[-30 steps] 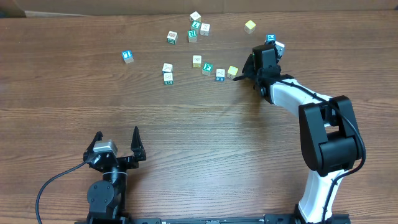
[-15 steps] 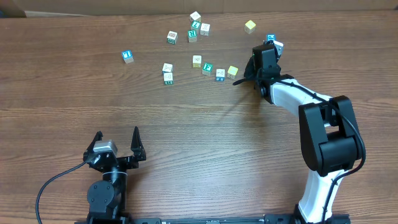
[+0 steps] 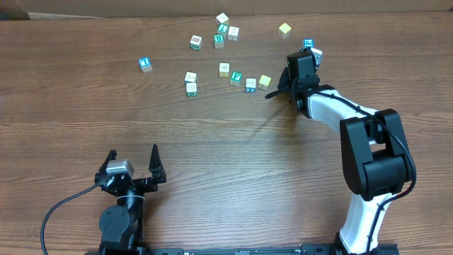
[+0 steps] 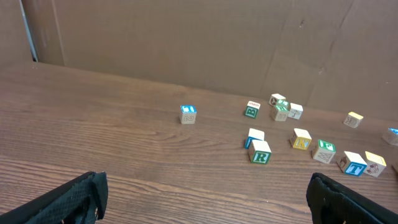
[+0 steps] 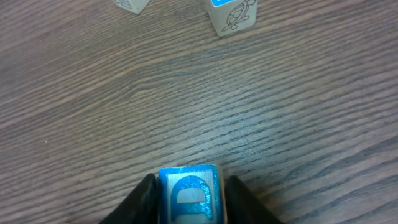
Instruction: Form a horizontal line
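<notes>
The horizontal line is a rough row of four small wooden cubes point(image 3: 244, 79), one teal-green faced point(image 3: 236, 78) and a yellow one point(image 3: 265, 81) at its right end. The row also shows in the left wrist view point(image 4: 339, 155). My right gripper point(image 3: 277, 81) sits just right of the yellow cube, low over the table. In the right wrist view it point(image 5: 186, 199) is shut on a blue cube marked D point(image 5: 186, 194). My left gripper point(image 3: 134, 166) is open and empty near the front edge, far from the cubes; it also shows in the left wrist view point(image 4: 205, 199).
Loose cubes lie scattered: a blue one point(image 3: 145, 64) at left, a stacked-looking pair point(image 3: 190, 82), a cluster point(image 3: 221, 32) at the back, a yellow one point(image 3: 284, 30), and a blue point(image 3: 308, 44) cube beside the right wrist. Two cubes point(image 5: 231, 15) lie ahead of the right fingers.
</notes>
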{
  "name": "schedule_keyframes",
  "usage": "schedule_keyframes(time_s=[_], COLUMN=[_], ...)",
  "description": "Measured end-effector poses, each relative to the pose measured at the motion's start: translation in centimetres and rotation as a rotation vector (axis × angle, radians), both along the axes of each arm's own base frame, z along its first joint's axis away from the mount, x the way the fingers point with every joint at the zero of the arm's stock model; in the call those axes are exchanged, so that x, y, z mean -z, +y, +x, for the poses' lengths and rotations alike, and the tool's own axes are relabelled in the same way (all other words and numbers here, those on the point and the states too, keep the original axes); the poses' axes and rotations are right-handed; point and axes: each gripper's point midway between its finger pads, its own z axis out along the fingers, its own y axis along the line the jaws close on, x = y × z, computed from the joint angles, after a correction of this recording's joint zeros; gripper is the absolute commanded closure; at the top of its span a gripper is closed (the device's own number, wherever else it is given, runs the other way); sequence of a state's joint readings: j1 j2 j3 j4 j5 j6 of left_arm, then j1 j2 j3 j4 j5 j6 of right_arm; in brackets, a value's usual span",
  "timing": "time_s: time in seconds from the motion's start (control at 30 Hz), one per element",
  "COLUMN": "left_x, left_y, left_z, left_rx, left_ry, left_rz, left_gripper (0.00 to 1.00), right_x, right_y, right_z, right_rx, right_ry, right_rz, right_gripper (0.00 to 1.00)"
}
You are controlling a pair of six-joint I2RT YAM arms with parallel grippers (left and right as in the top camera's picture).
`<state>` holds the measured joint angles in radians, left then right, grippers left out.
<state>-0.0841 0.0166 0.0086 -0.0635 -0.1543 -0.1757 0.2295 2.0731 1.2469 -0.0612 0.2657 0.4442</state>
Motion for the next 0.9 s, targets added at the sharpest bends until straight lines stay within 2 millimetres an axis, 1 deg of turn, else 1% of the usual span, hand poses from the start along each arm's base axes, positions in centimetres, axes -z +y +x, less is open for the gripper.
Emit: schedule_keyframes(time_s=[0.23,0.27,0.33,0.37,0.43,0.47,0.57,0.73,0.77,0.9], left_x=[-0.02,-0.02,-0.02,-0.02,0.00,-0.02,-0.02,0.00,-0.02,-0.02], left_y=[0.00,0.00,0.00,0.00,0.00,0.00,0.00,0.00,0.00,0.00], left_z=[0.00,0.00,0.00,0.00,0.00,0.00,0.00,0.00,0.00,0.00], left_rx=[0.000,0.000,0.000,0.000,0.000,0.000,0.000,0.000,0.000,0.000], left_ry=[0.000,0.000,0.000,0.000,0.000,0.000,0.000,0.000,0.000,0.000], left_rz=[0.000,0.000,0.000,0.000,0.000,0.000,0.000,0.000,0.000,0.000], left_gripper=[0.00,0.00,0.00,0.00,0.01,0.00,0.00,0.00,0.01,0.01], right_x=[0.00,-0.01,-0.01,0.00,-0.01,0.01,0.00,0.00,0.00,0.00], right_y=[0.00,0.00,0.00,-0.01,0.00,0.00,-0.01,0.00,-0.01,-0.01], right_z=[0.00,0.01,0.01,0.00,0.01,-0.01,-0.01,0.00,0.00,0.00], right_rx=[0.000,0.000,0.000,0.000,-0.002,-0.002,-0.001,-0.003,-0.002,-0.002], right_ry=[0.000,0.000,-0.001,0.000,0.000,0.001,0.000,0.000,0.000,0.000], right_rz=[0.000,-0.001,0.000,-0.001,-0.002,-0.002,-0.002,-0.003,-0.003,-0.003], right_gripper=[0.72,0.71,0.64,0.63,0.62,0.63,0.71,0.73,0.75,0.75])
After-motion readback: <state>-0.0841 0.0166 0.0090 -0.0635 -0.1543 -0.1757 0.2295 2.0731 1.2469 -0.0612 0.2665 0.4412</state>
